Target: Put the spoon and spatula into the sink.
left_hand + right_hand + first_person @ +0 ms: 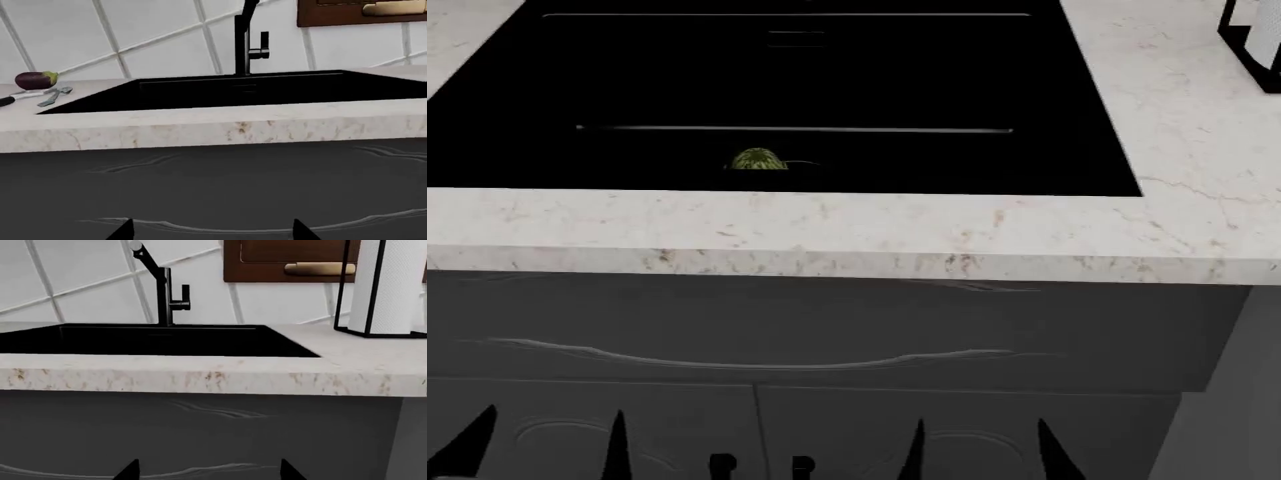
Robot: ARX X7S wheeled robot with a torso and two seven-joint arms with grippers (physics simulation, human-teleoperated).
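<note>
In the left wrist view the spoon (pixel 56 96) and the spatula (pixel 27 95), whose dark handle runs off the picture's edge, lie side by side on the marble counter beside the sink (pixel 267 90), close to an eggplant. The black sink (pixel 961 90) fills the top of the head view, with a round greenish food item (pixel 755 160) in it. Both grippers hang low in front of the dark cabinet doors, well below the counter. My left gripper (pixel 213 232) (pixel 545 450) is open and empty. My right gripper (pixel 210 472) (pixel 984 455) is also open and empty.
A purple eggplant (pixel 35 80) lies just behind the utensils. A tall black faucet (pixel 245 40) (pixel 160 285) stands behind the basin. A paper-towel roll in a black wire holder (pixel 390 285) stands on the counter on the sink's other side. The counter's front edge (pixel 827 235) overhangs the cabinet.
</note>
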